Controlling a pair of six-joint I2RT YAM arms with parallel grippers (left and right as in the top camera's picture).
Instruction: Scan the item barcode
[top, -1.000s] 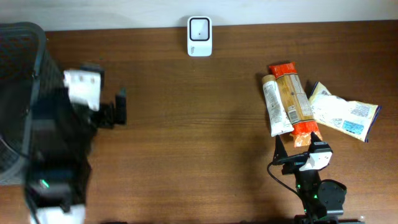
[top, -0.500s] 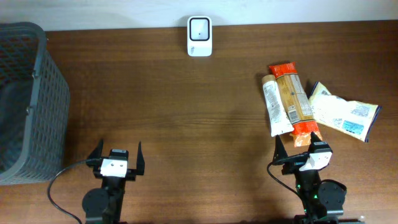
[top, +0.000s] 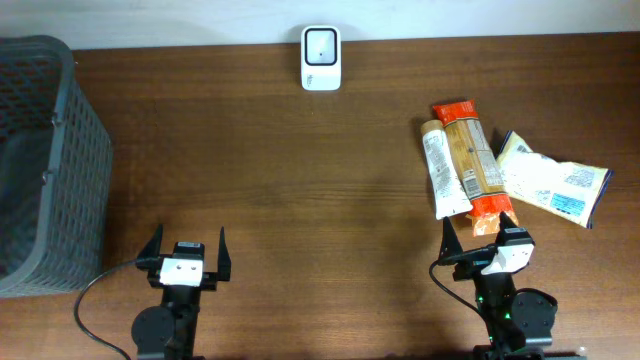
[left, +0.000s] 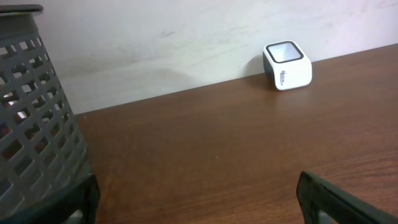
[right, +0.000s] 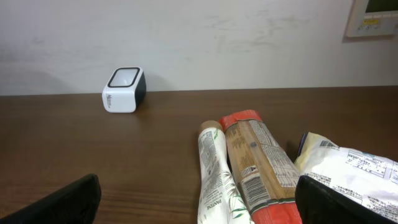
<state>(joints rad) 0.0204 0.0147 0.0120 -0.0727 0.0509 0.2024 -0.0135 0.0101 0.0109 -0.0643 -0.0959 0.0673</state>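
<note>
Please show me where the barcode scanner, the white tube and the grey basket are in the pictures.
barcode scanner (top: 321, 58): overhead view, middle of its white body.
white tube (top: 443, 170): overhead view, middle of its length.
grey basket (top: 80, 160): overhead view, the mesh wall facing the table.

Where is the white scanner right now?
Overhead, the white scanner stands at the far edge of the table, near the middle, well left of the food packets.

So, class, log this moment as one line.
stage: no item picked | left end effector: open, empty | right end effector: open, empty | tube, pasta pack, bag: lying right | scanner: far edge
</note>
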